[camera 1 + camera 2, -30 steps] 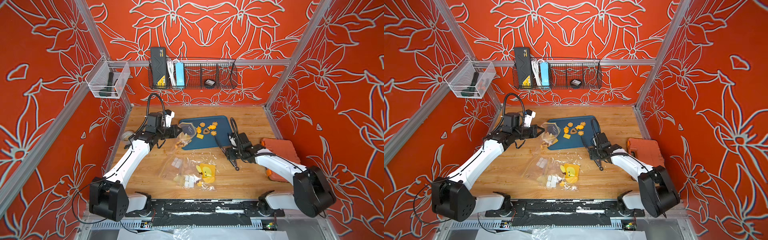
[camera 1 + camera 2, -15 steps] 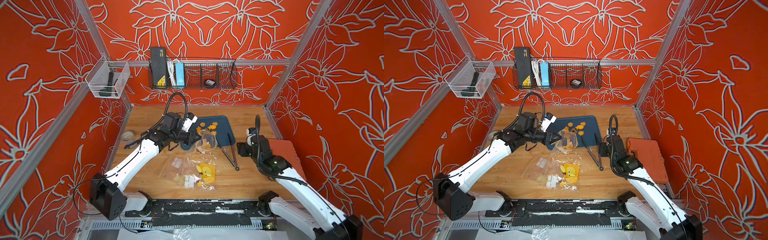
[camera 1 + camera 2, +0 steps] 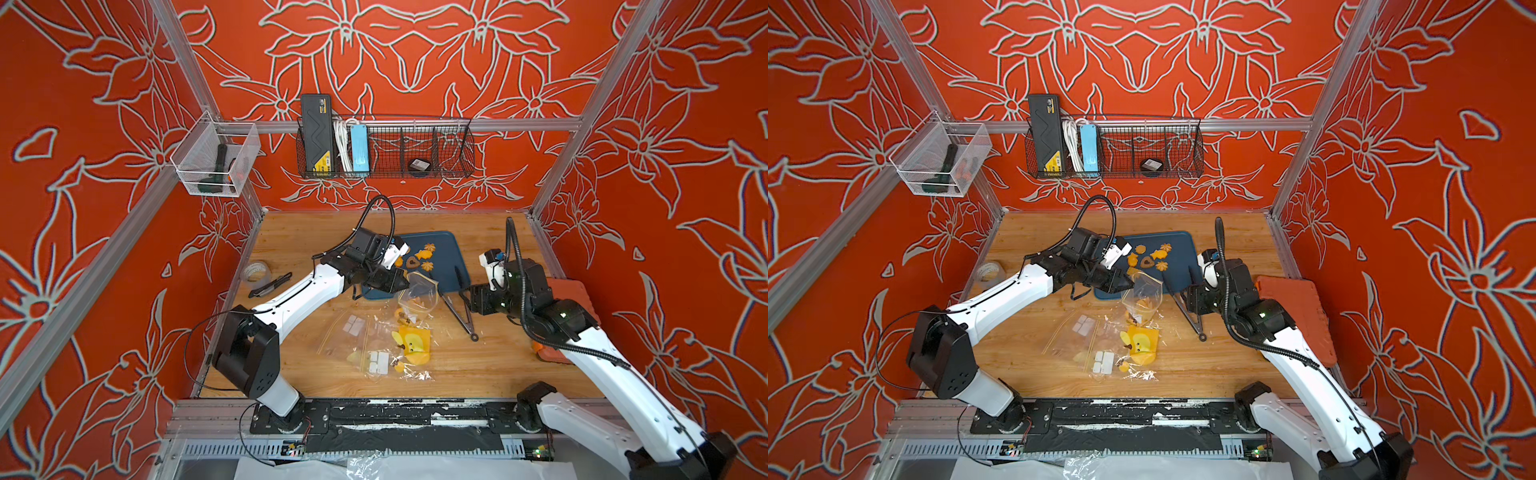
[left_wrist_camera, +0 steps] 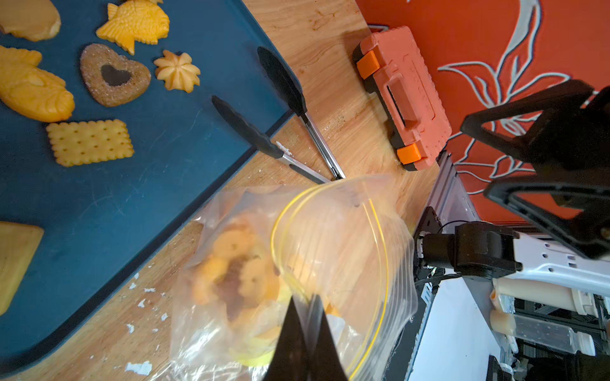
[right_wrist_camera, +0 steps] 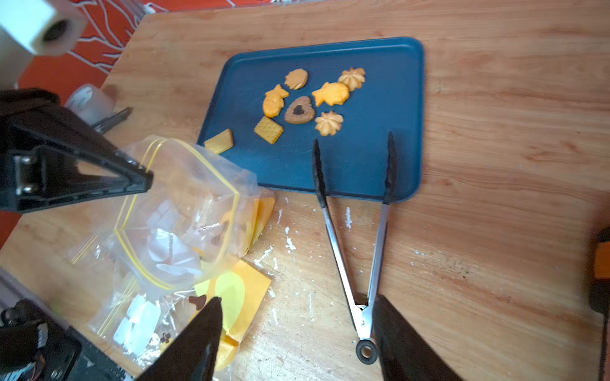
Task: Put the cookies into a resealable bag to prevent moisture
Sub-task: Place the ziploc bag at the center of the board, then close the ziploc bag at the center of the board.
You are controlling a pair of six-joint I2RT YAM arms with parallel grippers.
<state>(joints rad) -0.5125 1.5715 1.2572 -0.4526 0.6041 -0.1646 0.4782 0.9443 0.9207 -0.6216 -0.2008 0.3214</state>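
On wooden table [image 3: 498, 365], far centre: blue tray [image 5: 363, 171]. Just near of tray, resealable bag [image 4: 330, 250] held mouth-open by left gripper [image 4: 305, 300], jaws clamped on rim. Rightward, right gripper [image 5: 297, 298], jaws apart, empty, hovers over tongs [image 5: 336, 244]. Several cookies [image 5: 298, 110] on tray, some inside bag. Filling step part done; next likely: leave tongs, move right gripper to bag rim.

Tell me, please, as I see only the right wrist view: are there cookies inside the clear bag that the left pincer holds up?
Observer: Yes. The left wrist view shows several cookies lying in the lower part of the resealable bag.
Operator: And the orange thing at the edge of my picture, what is it?
Observer: An orange case with a handle slot and two latches. It lies flat on the table, past the tongs and apart from them.
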